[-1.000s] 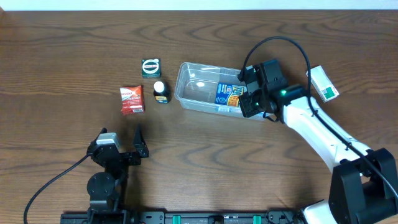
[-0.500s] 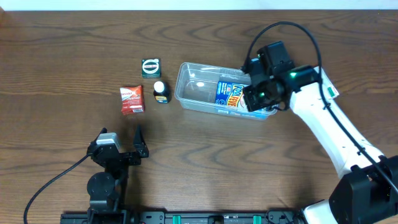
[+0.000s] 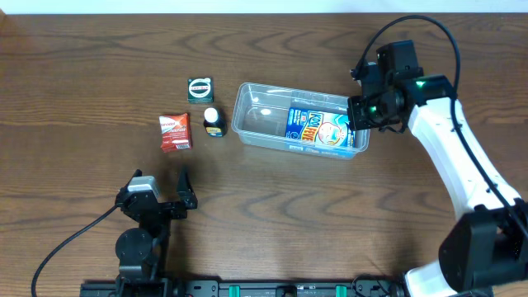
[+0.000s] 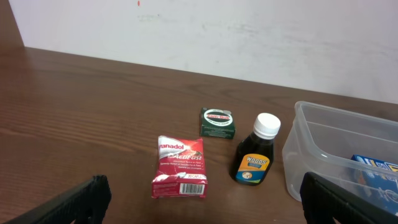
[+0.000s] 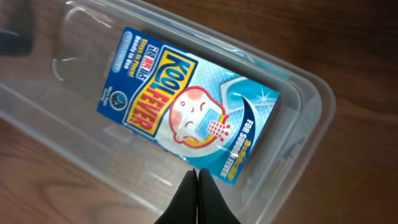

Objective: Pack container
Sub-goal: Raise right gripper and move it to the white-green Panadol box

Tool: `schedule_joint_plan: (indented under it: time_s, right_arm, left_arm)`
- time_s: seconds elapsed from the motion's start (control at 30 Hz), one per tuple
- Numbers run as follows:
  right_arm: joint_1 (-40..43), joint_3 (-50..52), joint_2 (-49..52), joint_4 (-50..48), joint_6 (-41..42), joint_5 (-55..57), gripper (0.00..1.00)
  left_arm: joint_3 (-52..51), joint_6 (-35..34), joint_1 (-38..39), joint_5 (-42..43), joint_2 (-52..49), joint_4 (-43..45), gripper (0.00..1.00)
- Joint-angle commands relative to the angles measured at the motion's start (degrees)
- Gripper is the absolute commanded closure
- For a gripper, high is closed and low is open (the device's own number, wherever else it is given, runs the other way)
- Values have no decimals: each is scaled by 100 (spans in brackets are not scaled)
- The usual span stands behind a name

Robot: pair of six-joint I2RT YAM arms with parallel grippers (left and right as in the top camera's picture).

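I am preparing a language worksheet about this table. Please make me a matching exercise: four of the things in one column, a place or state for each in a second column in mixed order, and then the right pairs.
Things
1. Kool Fever box
2. Panadol box
3. bottle
4. green box

Places or states
A. stands upright on the table, white cap on top
B. lies flat inside the container
C. red, lies flat on the table
D. on the table, beyond the bottle as the left wrist camera sees it

Pairs: 1-B, 2-C, 3-A, 4-D
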State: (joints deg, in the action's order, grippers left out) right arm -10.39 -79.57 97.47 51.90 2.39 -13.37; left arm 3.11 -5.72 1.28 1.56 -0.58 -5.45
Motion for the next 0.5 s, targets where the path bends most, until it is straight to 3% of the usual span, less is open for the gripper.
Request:
schedule_joint_plan:
  time_s: [0.0, 0.47]
  right_arm:
    - [0, -103, 234, -129, -98, -13, 99]
    - [2, -103, 1123, -999, -120, 501, 99]
  left_arm:
    - [-184, 76, -24, 83, 35, -63, 2]
    - [-184, 76, -24, 83, 35, -63, 2]
